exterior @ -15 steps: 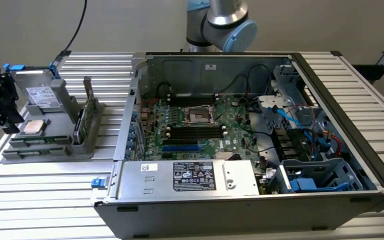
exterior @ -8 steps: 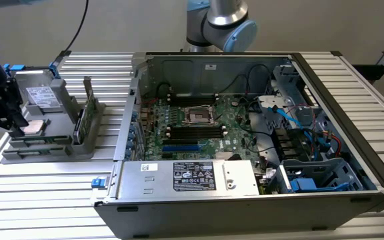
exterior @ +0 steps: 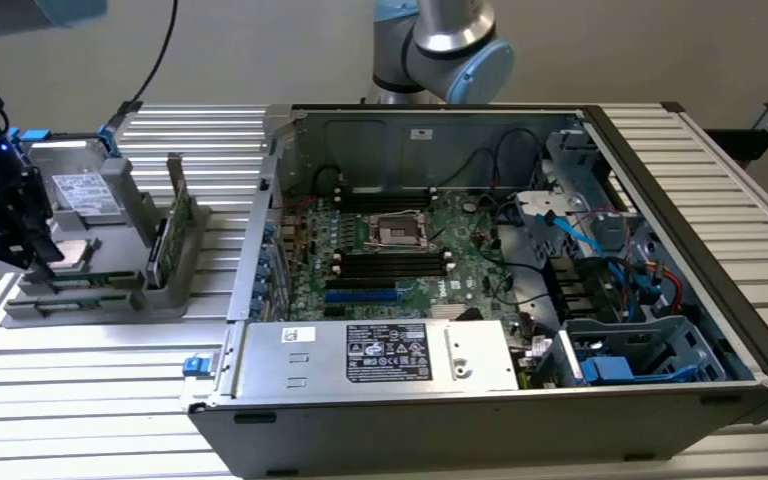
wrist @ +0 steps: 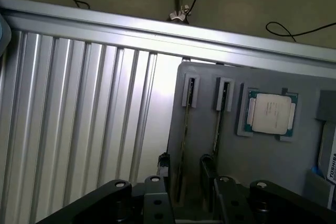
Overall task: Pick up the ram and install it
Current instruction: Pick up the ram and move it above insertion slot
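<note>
Counter: slatted aluminium. It carries the case on the exterior view's right and the parts holder on its left.

Computer case: lying open with its side panel off, interior facing up.

Motherboard: flat in the case floor. I see no green stick seated in the long black memory slots, so by my reading the install has not been done.

Parts holder: grey tray just beside the case wall.

End effector: hangs above the end of the holder farthest from the case. Its jaws stand part open with nothing gripped between them.

Ram: stands on its long edge in a slot on the side of the holder nearest the exterior camera. It is not held.

Bearing: the ram lies toward the case from the end effector, on the exterior view's right, and lower.

Long axis: runs roughly square to the case's side wall.

Wrist camera line: the ram's thin upper edge runs out lengthwise from between the open jaws, one jaw on either side of that line. I can't make out any contact.

Second board: also slim and on edge, in the neighbouring slot just beside the ram and parallel to it. It sits close enough to be confused with the ram.

Processor chip: silver square lying flat in its own pocket of the holder, beyond the second board.
</note>
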`<state>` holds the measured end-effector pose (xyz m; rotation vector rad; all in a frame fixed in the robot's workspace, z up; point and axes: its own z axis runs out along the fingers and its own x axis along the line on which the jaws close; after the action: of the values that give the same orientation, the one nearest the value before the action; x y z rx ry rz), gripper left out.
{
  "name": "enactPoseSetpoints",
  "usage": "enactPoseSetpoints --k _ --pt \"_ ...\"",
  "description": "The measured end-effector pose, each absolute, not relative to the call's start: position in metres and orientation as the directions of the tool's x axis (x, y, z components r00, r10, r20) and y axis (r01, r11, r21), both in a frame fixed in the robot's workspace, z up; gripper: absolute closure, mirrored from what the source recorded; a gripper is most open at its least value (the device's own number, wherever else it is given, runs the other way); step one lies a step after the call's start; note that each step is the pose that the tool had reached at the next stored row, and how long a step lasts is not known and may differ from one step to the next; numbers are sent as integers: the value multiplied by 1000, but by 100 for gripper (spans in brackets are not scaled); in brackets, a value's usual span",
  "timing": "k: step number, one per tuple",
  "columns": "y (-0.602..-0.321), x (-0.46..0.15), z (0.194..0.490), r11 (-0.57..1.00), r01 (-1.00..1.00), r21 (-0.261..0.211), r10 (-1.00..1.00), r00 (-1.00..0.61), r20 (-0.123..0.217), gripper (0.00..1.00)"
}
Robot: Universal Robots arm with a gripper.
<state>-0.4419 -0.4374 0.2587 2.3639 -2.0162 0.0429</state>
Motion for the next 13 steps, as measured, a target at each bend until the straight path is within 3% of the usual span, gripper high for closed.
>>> enactPoseSetpoints --k 13 --pt "-437 -441 235 -158 -987 8 -986 158 43 64"
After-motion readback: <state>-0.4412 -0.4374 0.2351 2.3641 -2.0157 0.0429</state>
